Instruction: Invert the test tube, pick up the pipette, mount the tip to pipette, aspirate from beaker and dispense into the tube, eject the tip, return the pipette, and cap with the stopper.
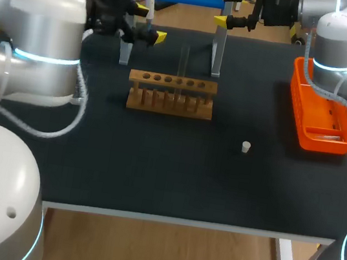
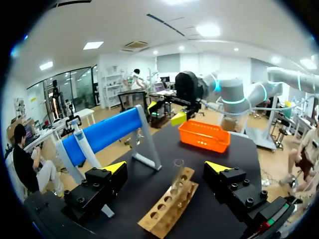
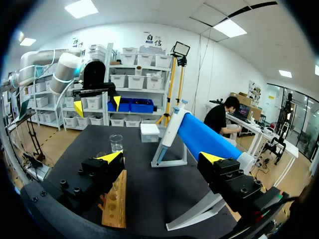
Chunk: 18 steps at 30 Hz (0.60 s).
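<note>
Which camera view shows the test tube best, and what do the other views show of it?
The left wrist view: the test tube stands upright in the wooden rack, close and clear. The head view shows it only as a faint glass outline above the rack. In the right wrist view it cannot be made out.

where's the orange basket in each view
head view: orange basket at the table's right side, under the right arm
left wrist view: basket ahead of the fingers, beyond the wooden rack
right wrist view: not in it
shared landmark: the wooden rack, in all three
</note>
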{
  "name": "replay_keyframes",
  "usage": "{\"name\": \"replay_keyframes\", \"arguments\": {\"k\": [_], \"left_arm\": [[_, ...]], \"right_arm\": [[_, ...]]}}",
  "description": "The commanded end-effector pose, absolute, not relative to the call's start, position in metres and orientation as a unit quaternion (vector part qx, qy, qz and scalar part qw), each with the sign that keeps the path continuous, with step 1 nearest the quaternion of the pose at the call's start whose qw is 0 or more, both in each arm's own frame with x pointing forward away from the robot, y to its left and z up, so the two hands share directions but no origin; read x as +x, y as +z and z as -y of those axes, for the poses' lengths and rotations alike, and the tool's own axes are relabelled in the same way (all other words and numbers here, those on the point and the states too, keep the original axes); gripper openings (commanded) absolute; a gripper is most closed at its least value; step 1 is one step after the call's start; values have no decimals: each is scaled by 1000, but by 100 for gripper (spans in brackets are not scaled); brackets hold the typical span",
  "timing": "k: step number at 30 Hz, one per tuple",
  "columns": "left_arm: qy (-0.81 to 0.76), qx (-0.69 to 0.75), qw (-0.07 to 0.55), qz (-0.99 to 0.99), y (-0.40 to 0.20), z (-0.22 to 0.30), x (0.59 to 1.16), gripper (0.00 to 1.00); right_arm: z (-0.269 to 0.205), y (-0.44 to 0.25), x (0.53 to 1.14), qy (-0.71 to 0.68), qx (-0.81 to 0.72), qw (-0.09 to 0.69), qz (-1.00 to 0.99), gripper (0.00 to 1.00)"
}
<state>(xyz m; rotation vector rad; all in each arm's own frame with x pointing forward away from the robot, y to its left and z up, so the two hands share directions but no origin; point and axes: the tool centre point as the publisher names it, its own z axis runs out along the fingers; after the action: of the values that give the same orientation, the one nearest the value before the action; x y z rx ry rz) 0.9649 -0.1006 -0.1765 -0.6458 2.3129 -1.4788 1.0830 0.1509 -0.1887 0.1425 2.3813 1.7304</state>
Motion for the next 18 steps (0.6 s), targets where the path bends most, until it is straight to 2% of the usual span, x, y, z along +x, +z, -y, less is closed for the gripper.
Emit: {"name": "replay_keyframes", "arguments": {"k": [1, 9, 18], "left_arm": [[-548, -206, 148, -797, -191, 96, 974, 100], [-553, -177, 138, -802, -209, 97, 984, 100], [-547, -135, 97, -820, -229, 115, 989, 100]], "right_arm": [[-150, -188, 1083, 583, 48, 96, -805, 100], [-150, -188, 1083, 583, 48, 96, -805, 100], [-150, -188, 1083, 583, 48, 96, -805, 100]]}}
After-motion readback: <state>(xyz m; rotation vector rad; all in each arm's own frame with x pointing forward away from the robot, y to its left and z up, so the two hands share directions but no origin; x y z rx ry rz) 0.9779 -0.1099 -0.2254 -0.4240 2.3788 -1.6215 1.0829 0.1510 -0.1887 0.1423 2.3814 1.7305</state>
